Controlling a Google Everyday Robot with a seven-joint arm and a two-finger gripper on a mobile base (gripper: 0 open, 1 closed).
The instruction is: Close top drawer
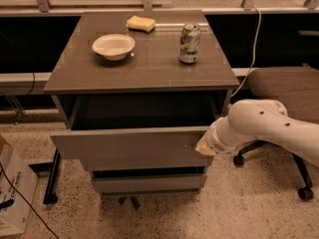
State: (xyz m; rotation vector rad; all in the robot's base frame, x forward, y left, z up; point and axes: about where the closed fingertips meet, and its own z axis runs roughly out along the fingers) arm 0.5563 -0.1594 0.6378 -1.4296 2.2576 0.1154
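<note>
Locate the top drawer (127, 147) directly under the counter (149, 66). It stands pulled out. Its flat front faces the camera and its long axis runs left to right, parallel to the counter's front edge. The hand (204, 147) sits against the right end of the drawer front. You cannot tell whether the hand is open or closed. The counter carries a bowl (113, 46), a can (189, 43) and a sponge (141, 23).

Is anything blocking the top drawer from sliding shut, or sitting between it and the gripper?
Nothing visible does. The top drawer is pulled out with nothing showing inside, and the gripper sits at the right end of its front.
</note>
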